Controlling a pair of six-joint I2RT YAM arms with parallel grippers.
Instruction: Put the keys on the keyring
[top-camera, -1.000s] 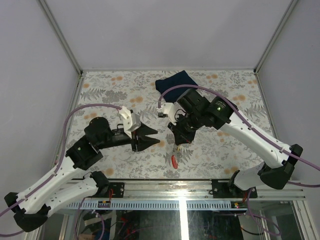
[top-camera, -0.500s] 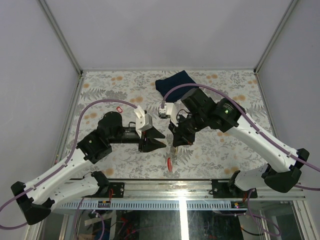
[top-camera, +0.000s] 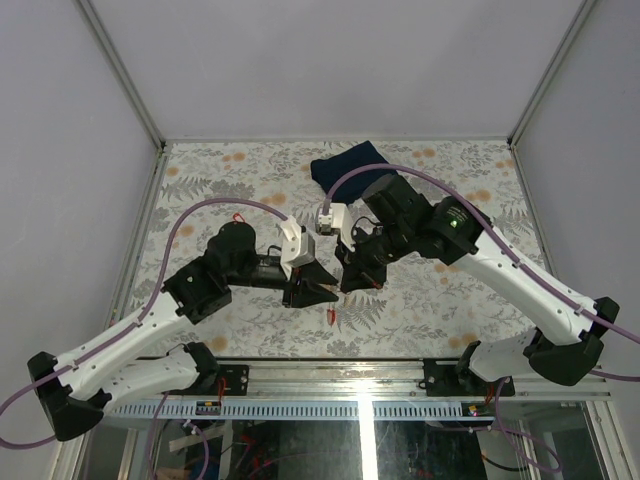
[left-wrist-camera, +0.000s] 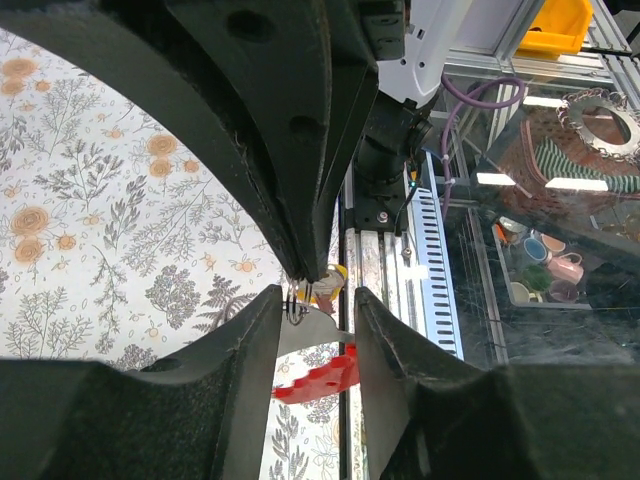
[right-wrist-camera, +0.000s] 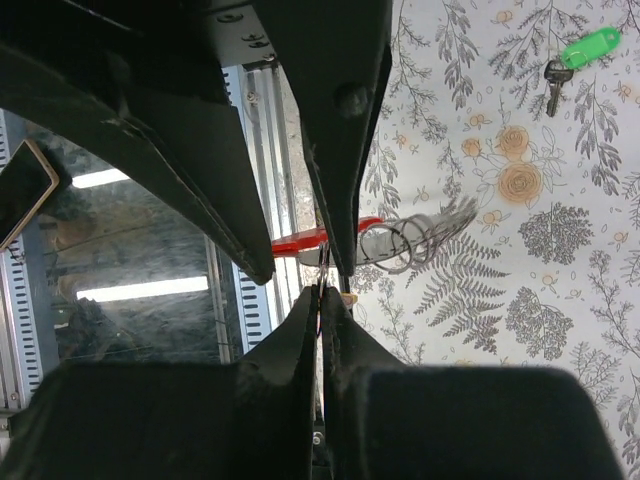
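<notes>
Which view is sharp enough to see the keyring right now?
None cleanly. Right wrist: keyring smeared and doubled, green key crisp, light strips glaring at left. Left wrist: left fingers dark and soft, red tag fairly clear. Top: keyring too small to make out.

The keyring (right-wrist-camera: 420, 238) is hanging at the tips of the right gripper (right-wrist-camera: 320, 300), just before the left gripper (left-wrist-camera: 315, 295), its tag (top-camera: 331, 317) dangling beneath both; a cloth (top-camera: 350, 163) is lying behind the right gripper.
</notes>
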